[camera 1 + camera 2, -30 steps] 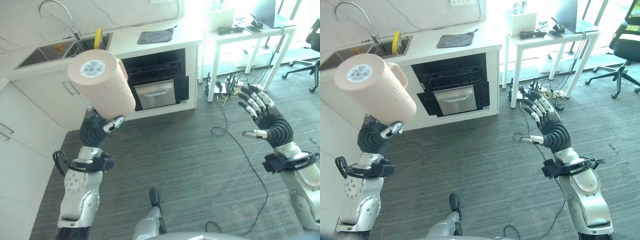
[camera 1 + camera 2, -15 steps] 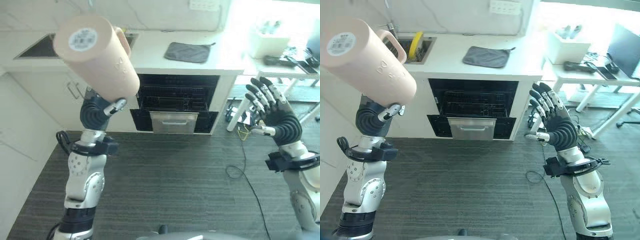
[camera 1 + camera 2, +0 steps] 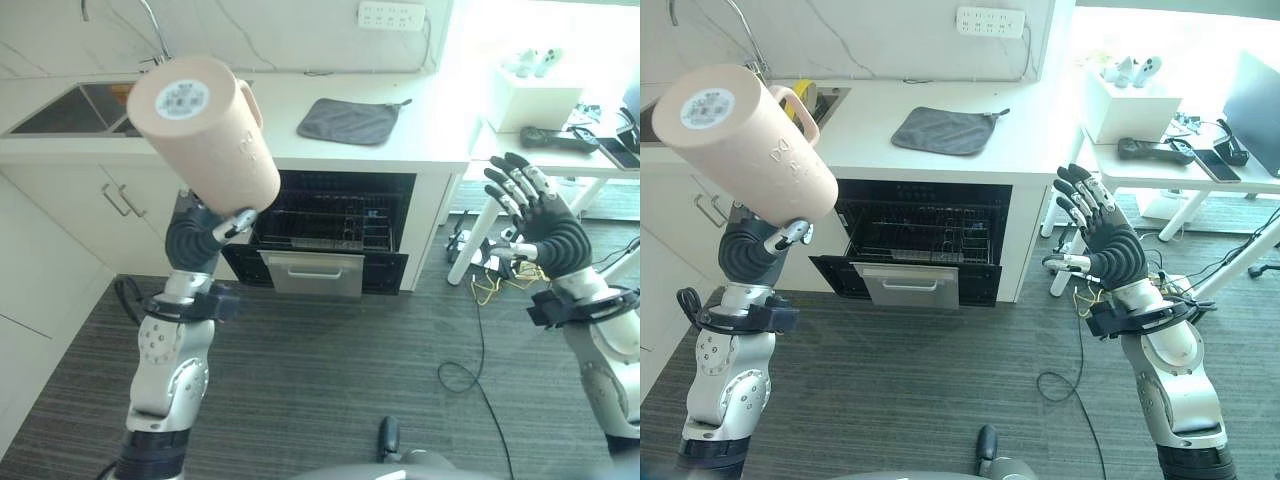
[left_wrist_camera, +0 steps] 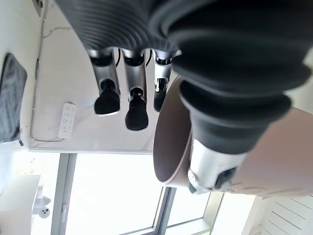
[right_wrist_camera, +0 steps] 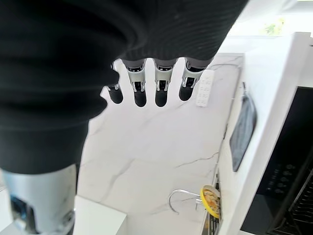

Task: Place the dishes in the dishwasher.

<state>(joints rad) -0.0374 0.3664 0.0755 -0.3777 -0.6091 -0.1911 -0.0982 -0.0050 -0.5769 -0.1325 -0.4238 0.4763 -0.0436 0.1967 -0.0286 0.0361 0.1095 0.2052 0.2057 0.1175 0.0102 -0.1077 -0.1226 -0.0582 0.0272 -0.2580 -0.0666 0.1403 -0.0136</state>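
My left hand (image 3: pixel 201 241) is raised at the left and shut on a tall peach-pink cup (image 3: pixel 206 131) with a handle. The cup is tilted, and its round base with a sticker faces me. In the left wrist view the thumb (image 4: pixel 214 157) lies against the cup (image 4: pixel 172 143) and the fingers (image 4: pixel 133 106) stand beside its rim. The dishwasher (image 3: pixel 333 226) is open under the white counter, with its dark rack showing and its door (image 3: pixel 314 273) folded down. My right hand (image 3: pixel 546 228) is up at the right, open and holding nothing.
A grey cloth (image 3: pixel 348 120) lies on the counter (image 3: pixel 440 140) above the dishwasher. The sink (image 3: pixel 66 107) is at the far left, with a yellow item (image 3: pixel 806 97) in it. A white table (image 3: pixel 1160 165) with a box and devices stands on the right. Cables (image 3: pixel 468 372) trail on the grey floor.
The whole picture has shifted, so the camera has moved; the dishwasher now sits nearer the middle. My left hand still holds the cup up, and my right hand stays open.
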